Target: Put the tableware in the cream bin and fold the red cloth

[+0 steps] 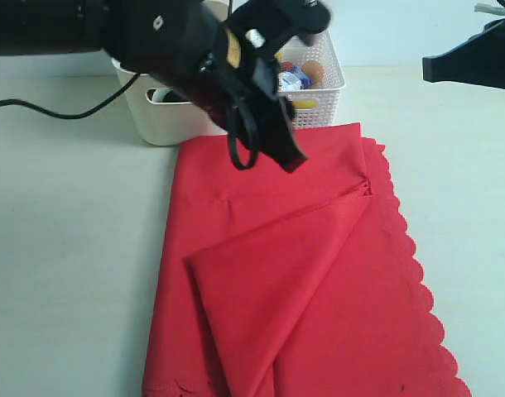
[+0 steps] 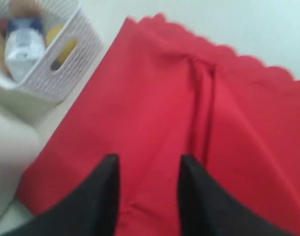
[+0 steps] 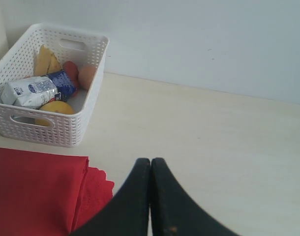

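Note:
The red cloth lies on the table, partly folded, with one flap laid diagonally across it and a scalloped edge on the right. My left gripper hangs well above the cloth's far end; the left wrist view shows it open, with only red cloth between the fingers. The cream bin stands behind the cloth, half hidden by the left arm. The tableware is hidden from view. At the far right my right gripper hovers above bare table, and its fingers are shut on nothing, well away from the cloth.
A white lattice basket of food items stands beside the cream bin, just past the cloth's far edge; it also shows in both wrist views. A black cable runs over the table at left. A wall closes off the back.

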Controlling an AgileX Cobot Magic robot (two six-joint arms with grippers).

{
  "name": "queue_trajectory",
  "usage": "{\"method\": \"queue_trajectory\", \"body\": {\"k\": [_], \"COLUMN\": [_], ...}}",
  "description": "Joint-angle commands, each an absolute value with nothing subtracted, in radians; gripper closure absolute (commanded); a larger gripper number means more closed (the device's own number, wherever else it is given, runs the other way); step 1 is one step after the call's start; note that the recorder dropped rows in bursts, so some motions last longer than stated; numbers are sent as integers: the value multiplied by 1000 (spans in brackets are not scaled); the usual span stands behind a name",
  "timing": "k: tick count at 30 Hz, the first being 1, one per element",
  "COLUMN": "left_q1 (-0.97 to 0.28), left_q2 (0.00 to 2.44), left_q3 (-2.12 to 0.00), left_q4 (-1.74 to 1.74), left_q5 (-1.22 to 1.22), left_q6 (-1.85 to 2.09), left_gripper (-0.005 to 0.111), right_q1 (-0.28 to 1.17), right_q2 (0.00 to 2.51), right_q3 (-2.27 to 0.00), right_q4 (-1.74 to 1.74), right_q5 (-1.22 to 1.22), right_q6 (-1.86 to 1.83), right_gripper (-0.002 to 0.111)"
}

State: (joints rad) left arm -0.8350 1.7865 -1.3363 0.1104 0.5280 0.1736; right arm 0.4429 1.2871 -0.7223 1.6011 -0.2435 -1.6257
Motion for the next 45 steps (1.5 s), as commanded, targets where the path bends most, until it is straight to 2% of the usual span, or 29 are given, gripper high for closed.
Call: {"method": "queue_trajectory", "body": {"k": [1, 9, 12, 19, 22, 26, 31, 37, 45], "left_q1": [-735, -777, -853, -1123, -1187, -1181, -1090, -950, -1005], "left_q2": [1880, 2062, 2046, 1897, 1838, 1767, 1717, 1781, 1993], "left_q3": [-1225, -1199, -1199, -1199, -1199, -1194, -1129, -979, -979], "left_q4": [82, 49, 33, 60, 109, 126, 190, 186, 154], "left_q5": [410, 441, 451, 476, 515, 566, 542, 312, 105], "left_q6": [173, 173, 175, 183, 172, 144, 41, -10, -10], "left_gripper": [106, 106, 106, 106, 106, 106, 106, 106, 106], "right_q1": [443, 443, 443, 443, 443, 443, 443, 443, 443], "right_q2": [1288, 1288, 1288, 1288, 1288, 1288, 1288, 1288, 1288], "right_q3": [-729, -729, -729, -734, -734, -734, -734, -734, -734], "right_q4": [1595, 1592, 1592, 1589, 1589, 1596, 1595, 1595, 1595], "right_q5": [-230, -230, -230, -239, -249, -260, -257, -213, -157], "right_q6": [-1629, -1629, -1629, -1629, -1629, -1629, -1629, -1620, -1620], "right_gripper": [108, 108, 108, 108, 108, 108, 108, 108, 108]}}
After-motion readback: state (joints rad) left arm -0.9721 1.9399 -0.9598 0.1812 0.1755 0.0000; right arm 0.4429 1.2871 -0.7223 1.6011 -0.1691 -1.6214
